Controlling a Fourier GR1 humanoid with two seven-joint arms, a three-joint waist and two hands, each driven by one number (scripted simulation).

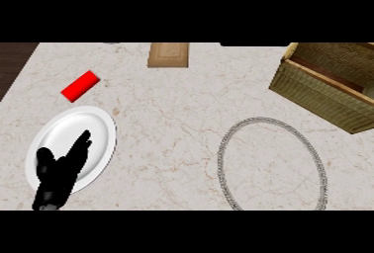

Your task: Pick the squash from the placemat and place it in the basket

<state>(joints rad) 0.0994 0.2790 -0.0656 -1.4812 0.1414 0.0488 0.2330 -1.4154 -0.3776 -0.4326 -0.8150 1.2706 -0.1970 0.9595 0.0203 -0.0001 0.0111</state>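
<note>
One hand only is in view: the left hand (64, 165), at about eight o'clock, coming in from the lower edge and lying over a white plate (99, 123). Its fingers are straight and held close together, pointing toward one o'clock, with the thumb set a little apart; they hold nothing. Near ten o'clock, just beyond the plate, lies a small red block (80, 85). At twelve o'clock a tan board (168, 54) rests by the far edge of the counter.

Rightward, around five o'clock, sits the round placemat (221, 157) (it reads mostly as a beaded silvery rim with the marble showing inside it). The woven basket (321, 94) stands at two o'clock, well apart from the placemat.

No squash shows on the placemat or elsewhere on the counter; whether it lies inside the basket cannot be told, as little of the inside is visible. The right hand is out of view.

Judging by this, either the placing is done or the squash is out of sight. Any next move calls first for finding the squash before a hand commits.
</note>
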